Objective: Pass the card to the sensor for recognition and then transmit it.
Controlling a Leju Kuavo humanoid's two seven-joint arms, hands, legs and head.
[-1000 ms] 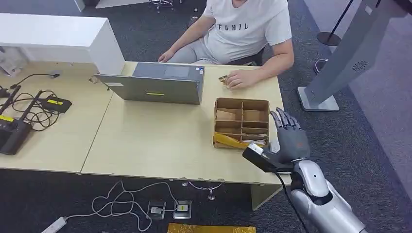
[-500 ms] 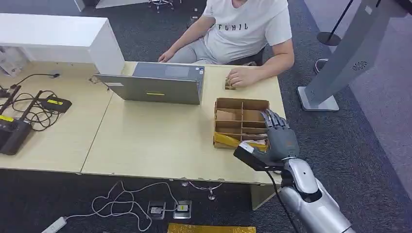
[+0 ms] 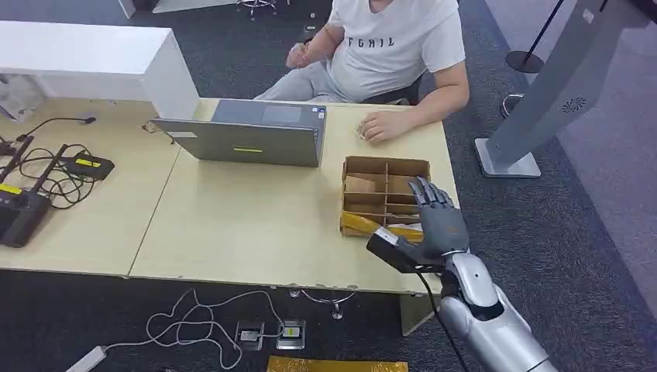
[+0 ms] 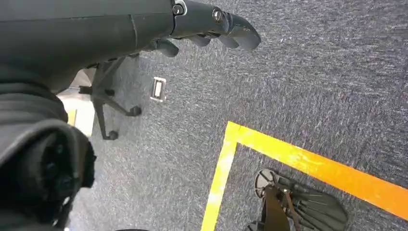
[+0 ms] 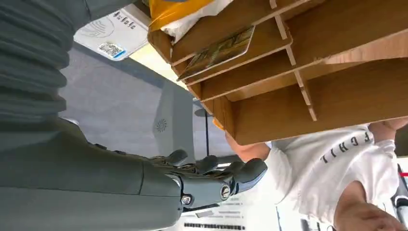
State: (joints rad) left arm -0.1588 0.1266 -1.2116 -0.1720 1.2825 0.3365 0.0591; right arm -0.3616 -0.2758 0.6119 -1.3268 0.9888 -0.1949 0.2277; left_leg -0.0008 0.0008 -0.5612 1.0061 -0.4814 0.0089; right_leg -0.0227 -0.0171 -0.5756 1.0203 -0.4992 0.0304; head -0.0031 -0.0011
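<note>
The tabletop is a pale wooden surface with a person seated at its far side, one hand resting on it near a small item too small to identify. A grey laptop stands open in the middle, and cables and black devices lie at the far left. Near the right edge sits a wooden divided box, its nearest slots holding a yellow packet and some white material. In the right wrist view a card leans on edge in one narrow compartment of that box, beside the yellow packet's slot. The right robot hand hovers over the box's near right corner with its fingers spread and nothing in them. The left robot hand hangs over the carpet with its fingers extended and nothing visible between them. The card is not yet picked up, so the reach into the box looks like the step in hand. The risks, as I judge them: the card stands on edge between thin dividers, so fingers may catch a wall and shove or tip the light box; they may pinch the packet instead; or the card may slip from a shallow grip.
</note>
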